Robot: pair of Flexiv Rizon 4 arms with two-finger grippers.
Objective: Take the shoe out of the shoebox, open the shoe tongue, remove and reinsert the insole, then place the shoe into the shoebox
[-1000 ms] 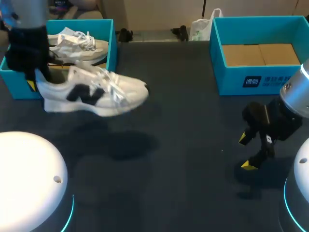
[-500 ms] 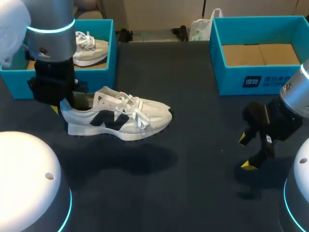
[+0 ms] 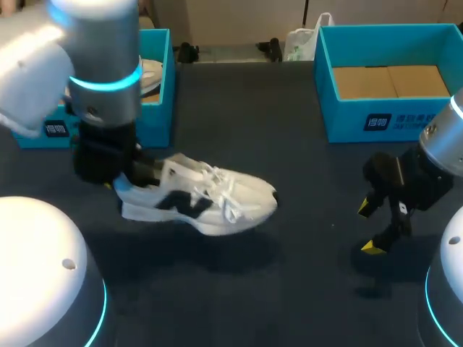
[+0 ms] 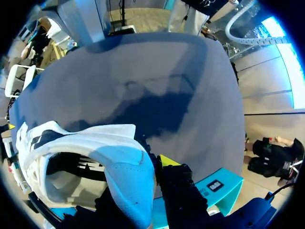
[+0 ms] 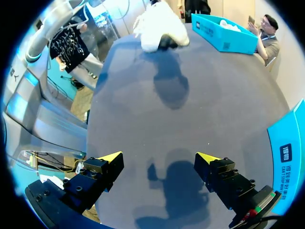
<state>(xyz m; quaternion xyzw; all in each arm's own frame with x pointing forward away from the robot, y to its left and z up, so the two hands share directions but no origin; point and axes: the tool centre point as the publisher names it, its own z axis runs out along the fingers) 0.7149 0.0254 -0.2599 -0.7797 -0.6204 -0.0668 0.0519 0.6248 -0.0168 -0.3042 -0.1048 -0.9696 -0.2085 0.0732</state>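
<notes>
Shoe [image 3: 210, 206] moved further from left shoebox [image 3: 160, 123], heel pinched by left gripper [image 3: 119, 181]; right gripper [image 3: 369, 228] spread above dark worktop [image 3: 304, 166], far from that shoebox

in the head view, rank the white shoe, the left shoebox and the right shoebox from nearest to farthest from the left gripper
1. white shoe, heel held in the left gripper
2. left shoebox, just behind it at the table's left
3. right shoebox, across the table at its far right

The shoe [image 3: 217, 199] looks soft matt fabric, the table [image 3: 311, 289] smooth and matt.
</notes>
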